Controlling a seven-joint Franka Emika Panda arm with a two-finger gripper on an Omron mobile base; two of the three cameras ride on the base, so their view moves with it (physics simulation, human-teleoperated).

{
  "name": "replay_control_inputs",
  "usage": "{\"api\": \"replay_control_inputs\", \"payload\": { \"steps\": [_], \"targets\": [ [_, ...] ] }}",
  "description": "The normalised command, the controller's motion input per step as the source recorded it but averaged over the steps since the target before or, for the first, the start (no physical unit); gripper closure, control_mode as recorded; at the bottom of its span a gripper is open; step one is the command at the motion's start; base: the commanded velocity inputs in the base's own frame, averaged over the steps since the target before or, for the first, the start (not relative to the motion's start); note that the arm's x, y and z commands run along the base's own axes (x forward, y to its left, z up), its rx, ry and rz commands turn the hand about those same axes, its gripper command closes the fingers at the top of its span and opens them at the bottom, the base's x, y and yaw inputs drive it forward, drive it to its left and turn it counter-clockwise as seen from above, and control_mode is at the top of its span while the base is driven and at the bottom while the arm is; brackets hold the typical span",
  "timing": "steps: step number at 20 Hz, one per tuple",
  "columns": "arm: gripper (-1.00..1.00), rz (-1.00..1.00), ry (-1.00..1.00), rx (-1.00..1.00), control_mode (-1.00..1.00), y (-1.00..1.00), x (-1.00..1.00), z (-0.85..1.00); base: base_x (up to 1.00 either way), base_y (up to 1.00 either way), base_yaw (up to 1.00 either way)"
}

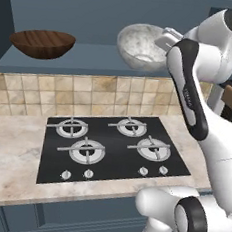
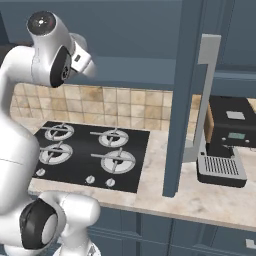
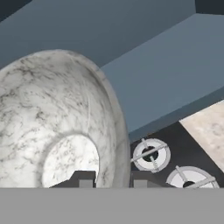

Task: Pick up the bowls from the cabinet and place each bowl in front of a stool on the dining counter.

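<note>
The grey-white marbled bowl (image 1: 139,47) hangs tilted on its side just over the right part of the cabinet shelf (image 1: 88,55). My gripper (image 1: 164,41) is shut on its right rim. In the hand view the gripper (image 3: 113,179) straddles the rim of the marbled bowl (image 3: 52,127), one fingertip (image 3: 85,179) inside and the other outside. The dark brown wooden bowl (image 1: 42,43) sits upright on the left part of the shelf. The stool and the dining counter are out of view.
A black gas hob (image 1: 110,147) lies in the beige counter directly below the shelf, with a tiled backsplash (image 1: 65,90) behind it. The cabinet's open door stands to the right, and beyond it a dark coffee machine (image 2: 225,145).
</note>
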Motion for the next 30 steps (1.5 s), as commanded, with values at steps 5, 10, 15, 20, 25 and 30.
{"api": "replay_control_inputs", "payload": {
  "steps": [5,10,15,20,25,30],
  "targets": [
    [1.00,-0.02,0.00,0.02,-1.00,-0.68,-1.00,0.00,0.00,0.00,0.00],
    [1.00,0.00,0.00,0.01,-1.00,-0.42,-1.00,0.00,0.00,0.00,0.00],
    [1.00,0.00,0.00,0.00,1.00,-0.09,-0.55,-0.01,-0.31,0.00,0.00],
    [1.00,0.00,0.00,0.00,1.00,0.00,0.00,0.00,-0.72,0.00,0.00],
    [1.00,0.00,0.00,0.00,1.00,0.00,0.00,0.00,-0.75,0.00,0.03],
    [1.00,0.00,0.00,0.00,1.00,0.00,0.00,0.00,-0.37,0.00,0.34]
  ]
}}
